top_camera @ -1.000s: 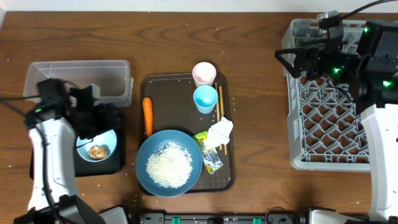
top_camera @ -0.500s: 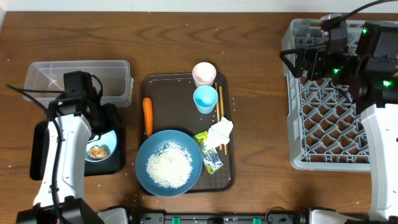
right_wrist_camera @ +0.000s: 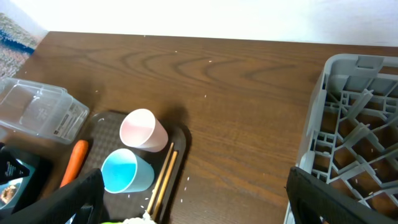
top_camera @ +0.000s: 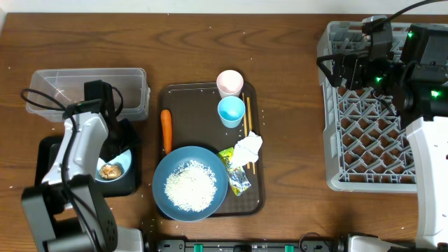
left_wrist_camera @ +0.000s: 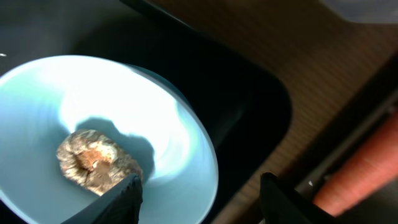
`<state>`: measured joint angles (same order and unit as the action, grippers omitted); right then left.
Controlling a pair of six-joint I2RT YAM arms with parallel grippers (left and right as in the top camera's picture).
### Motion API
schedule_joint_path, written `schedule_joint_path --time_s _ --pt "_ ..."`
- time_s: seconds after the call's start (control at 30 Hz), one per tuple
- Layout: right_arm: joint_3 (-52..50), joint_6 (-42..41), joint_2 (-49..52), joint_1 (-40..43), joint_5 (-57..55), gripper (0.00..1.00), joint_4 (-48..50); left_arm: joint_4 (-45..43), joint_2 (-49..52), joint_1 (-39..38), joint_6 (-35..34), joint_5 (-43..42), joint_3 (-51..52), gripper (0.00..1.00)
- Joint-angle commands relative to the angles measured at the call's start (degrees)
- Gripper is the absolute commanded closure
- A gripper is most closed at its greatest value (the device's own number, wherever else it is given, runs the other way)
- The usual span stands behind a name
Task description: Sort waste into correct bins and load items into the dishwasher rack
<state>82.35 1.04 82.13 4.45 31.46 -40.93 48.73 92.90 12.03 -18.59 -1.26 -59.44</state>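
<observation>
A small pale-blue bowl (top_camera: 123, 158) with a brown food lump (top_camera: 110, 170) sits in the black tray (top_camera: 133, 183). My left gripper (top_camera: 114, 143) is open over the bowl's right part. In the left wrist view its fingers (left_wrist_camera: 202, 202) straddle the bowl's rim (left_wrist_camera: 186, 137), one beside the lump (left_wrist_camera: 96, 165). My right gripper (top_camera: 323, 64) is open and empty over the grey rack's (top_camera: 371, 140) left edge. The brown serving tray (top_camera: 203, 105) holds the blue plate (top_camera: 210, 164) of rice (top_camera: 189, 185), carrot (top_camera: 166, 131), pink cup (top_camera: 229, 82), light-blue cup (top_camera: 231, 111), chopsticks (top_camera: 248, 122), napkin (top_camera: 247, 149) and wrapper (top_camera: 236, 176).
The clear tub (top_camera: 87, 87) stands behind the black tray. Loose rice grains lie scattered on the wooden table (top_camera: 294, 140) near the serving tray. The right wrist view shows the pink cup (right_wrist_camera: 143, 130), light-blue cup (right_wrist_camera: 127, 171), chopsticks (right_wrist_camera: 163, 177) and rack corner (right_wrist_camera: 354, 124).
My left arm has lowered and turned its gripper over the small bowl's right part. The right arm has barely moved.
</observation>
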Motion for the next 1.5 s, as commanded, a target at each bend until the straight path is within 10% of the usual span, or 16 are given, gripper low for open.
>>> schedule_joint_path --time_s 0.0,1.47 --pt "1.18 -0.13 0.52 -0.46 -0.02 0.13 -0.07 -0.28 1.9 -0.11 -1.27 0.87 0.72 0.43" --pt "1.18 -0.13 0.52 -0.46 -0.22 0.14 -0.94 4.37 7.26 0.28 -0.11 0.9 -5.42 0.51"
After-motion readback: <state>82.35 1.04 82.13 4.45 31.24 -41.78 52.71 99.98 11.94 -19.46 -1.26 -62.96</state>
